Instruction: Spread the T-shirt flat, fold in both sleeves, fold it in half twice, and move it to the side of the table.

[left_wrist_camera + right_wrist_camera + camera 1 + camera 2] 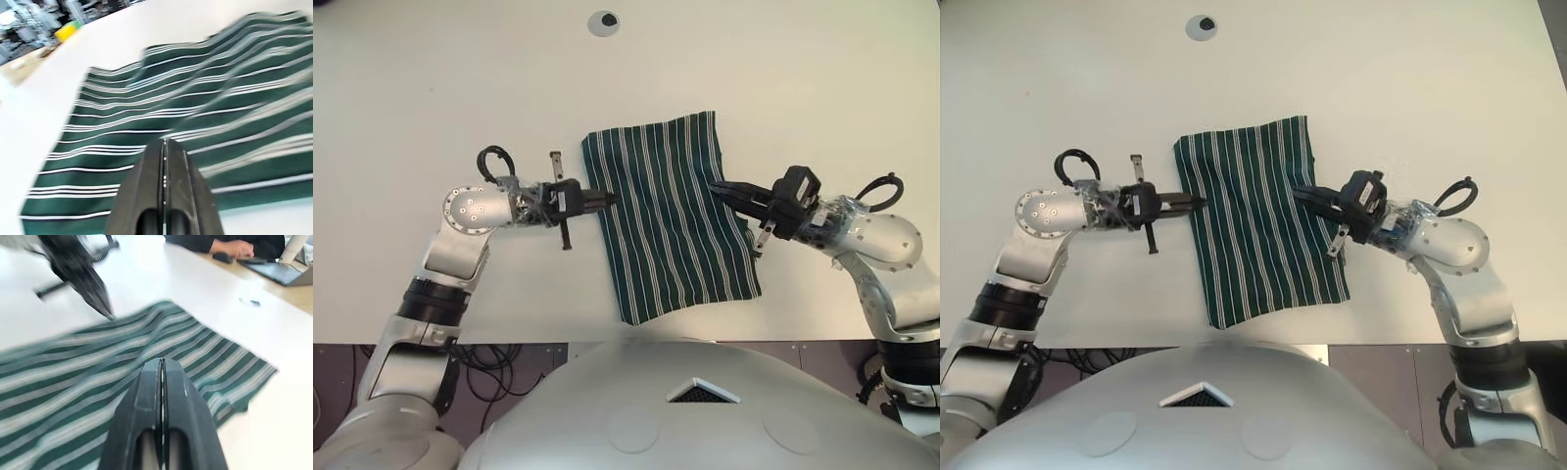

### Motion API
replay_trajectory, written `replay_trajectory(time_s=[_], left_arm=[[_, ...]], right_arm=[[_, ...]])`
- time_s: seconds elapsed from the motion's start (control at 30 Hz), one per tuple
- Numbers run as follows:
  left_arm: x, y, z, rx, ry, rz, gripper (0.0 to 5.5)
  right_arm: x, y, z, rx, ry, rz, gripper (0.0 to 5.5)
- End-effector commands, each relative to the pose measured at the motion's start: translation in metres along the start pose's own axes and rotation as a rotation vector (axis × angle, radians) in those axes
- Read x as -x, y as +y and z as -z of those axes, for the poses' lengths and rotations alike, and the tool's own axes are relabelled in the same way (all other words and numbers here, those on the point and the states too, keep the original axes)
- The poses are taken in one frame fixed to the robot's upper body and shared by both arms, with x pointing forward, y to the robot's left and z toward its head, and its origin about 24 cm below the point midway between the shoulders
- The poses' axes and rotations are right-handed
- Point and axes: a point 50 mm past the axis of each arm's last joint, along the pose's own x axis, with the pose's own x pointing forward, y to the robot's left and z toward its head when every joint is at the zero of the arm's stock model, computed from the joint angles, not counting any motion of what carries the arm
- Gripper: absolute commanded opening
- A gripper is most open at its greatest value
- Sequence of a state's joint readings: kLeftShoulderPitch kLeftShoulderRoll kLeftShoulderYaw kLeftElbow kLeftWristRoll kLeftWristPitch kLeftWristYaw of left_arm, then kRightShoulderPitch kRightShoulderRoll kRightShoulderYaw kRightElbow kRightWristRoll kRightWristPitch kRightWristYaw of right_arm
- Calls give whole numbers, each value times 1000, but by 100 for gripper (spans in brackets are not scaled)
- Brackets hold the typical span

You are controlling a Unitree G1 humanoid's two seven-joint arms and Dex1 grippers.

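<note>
While shirt [671,220] lies folded on counter [431,78], long axis near-to-far and slightly tilted, grippers flank it: left gripper [609,200] at left edge, right gripper [714,188] over right edge, equally near. Both closed tight, no cloth visibly pinched; contact with shirt unclear

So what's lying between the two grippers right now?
The folded striped T-shirt fills the stretch: the left gripper sits at one edge, the right gripper over the opposite edge. The left eye view shows it.
</note>
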State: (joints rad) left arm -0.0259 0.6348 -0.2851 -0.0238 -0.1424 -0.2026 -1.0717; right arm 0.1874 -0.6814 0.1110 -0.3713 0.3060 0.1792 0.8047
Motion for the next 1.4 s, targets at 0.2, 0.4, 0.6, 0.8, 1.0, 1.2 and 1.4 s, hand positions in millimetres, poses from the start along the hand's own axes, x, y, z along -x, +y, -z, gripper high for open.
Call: replay_trajectory(time_s=[0.2,0.4,0.6,0.8,1.0,1.2,1.4], left_arm=[[-3,-42,15,98,134,205,0],[6,-27,35,39,260,140,0],[13,-13,27,36,150,59,0],[34,-8,12,174,-10,-21,55],[71,-20,23,140,153,-93,114],[83,-46,43,-17,437,26,156],[57,-56,36,-179,373,67,184]], right_arm=[[23,-16,36,132,196,64,3],[46,-23,37,164,200,72,30],[57,-4,39,225,218,-74,141],[59,10,53,387,314,-153,236],[59,17,59,650,398,-181,291],[44,30,51,863,340,-199,291],[37,47,51,1011,321,-332,291]])
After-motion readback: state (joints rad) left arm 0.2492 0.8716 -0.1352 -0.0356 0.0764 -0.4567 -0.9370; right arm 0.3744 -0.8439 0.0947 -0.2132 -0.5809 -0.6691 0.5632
